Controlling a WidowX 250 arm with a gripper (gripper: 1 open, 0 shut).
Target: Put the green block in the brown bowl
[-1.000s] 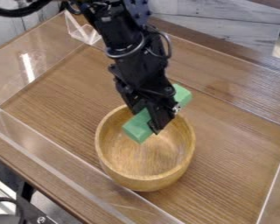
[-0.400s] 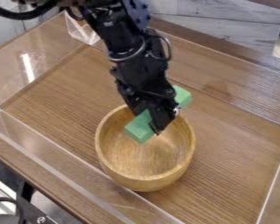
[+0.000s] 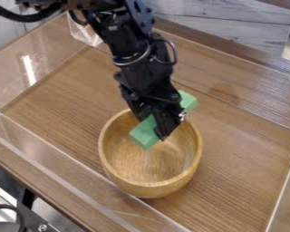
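One black arm reaching down, hand point(image 3: 159, 124) angled above brown bowl point(image 3: 150, 168)

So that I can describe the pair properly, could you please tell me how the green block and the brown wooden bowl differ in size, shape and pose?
The bright green flat block is far smaller than the light-brown wooden bowl. The block is straight-edged, while the bowl is round and hollow. The block sits tilted at the bowl's upper part, whereas the bowl rests upright on the table.
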